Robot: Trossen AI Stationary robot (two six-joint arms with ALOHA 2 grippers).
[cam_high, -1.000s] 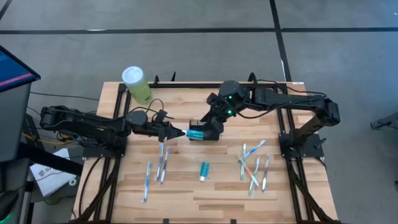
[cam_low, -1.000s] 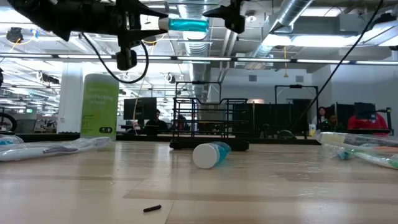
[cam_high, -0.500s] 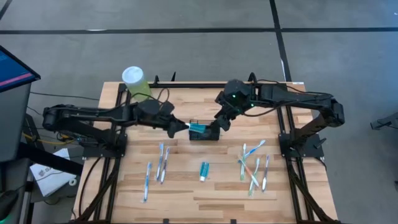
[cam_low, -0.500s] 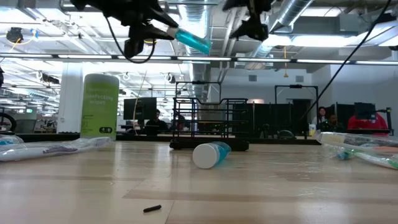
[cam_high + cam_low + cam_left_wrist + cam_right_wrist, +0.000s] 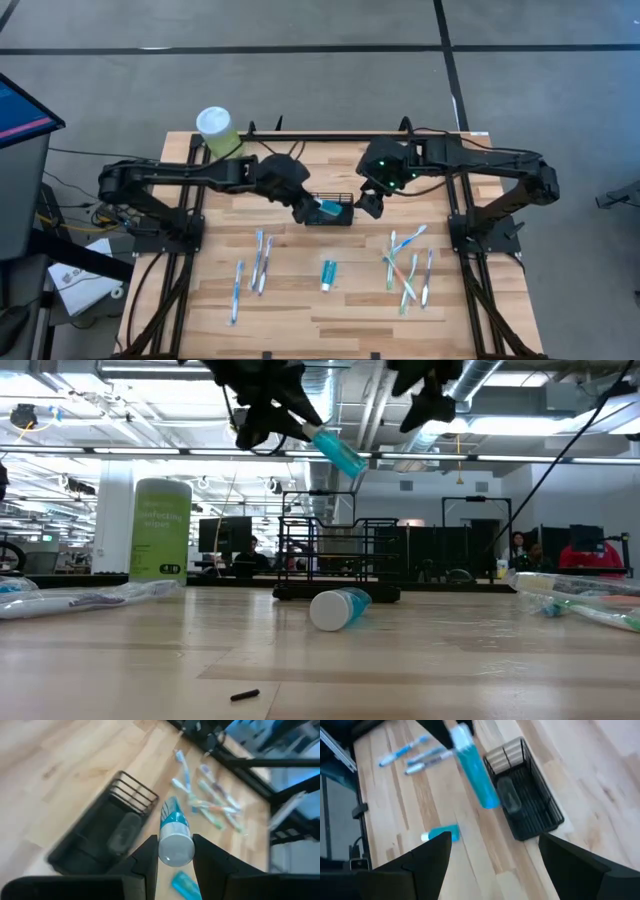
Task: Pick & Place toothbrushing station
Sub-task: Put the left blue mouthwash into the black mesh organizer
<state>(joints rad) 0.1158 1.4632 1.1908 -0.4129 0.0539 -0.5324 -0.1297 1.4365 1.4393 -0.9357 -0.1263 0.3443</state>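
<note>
My left hand (image 5: 312,207) clamped on cap end of teal toothpaste tube (image 5: 336,450), tube tilted, tail down, above black wire-mesh caddy (image 5: 329,209) at bench (image 5: 300,300) centre. My right hand (image 5: 370,203) empty, fingers spread wide, just beside caddy.

Progress, my guess: caddy looks empty; first tube not yet dropped in. Left on bench: second tube (image 5: 328,274), loose toothbrushes (image 5: 408,270) both sides.

Materials: tube smooth glossy plastic, white cap; caddy thin rigid wire, rectangular, undivided; bench pale wood planks; green canister (image 5: 219,135) at far corner.

caddy (image 5: 102,832) blurred, toothbrushes (image 5: 210,802) smeared
</note>
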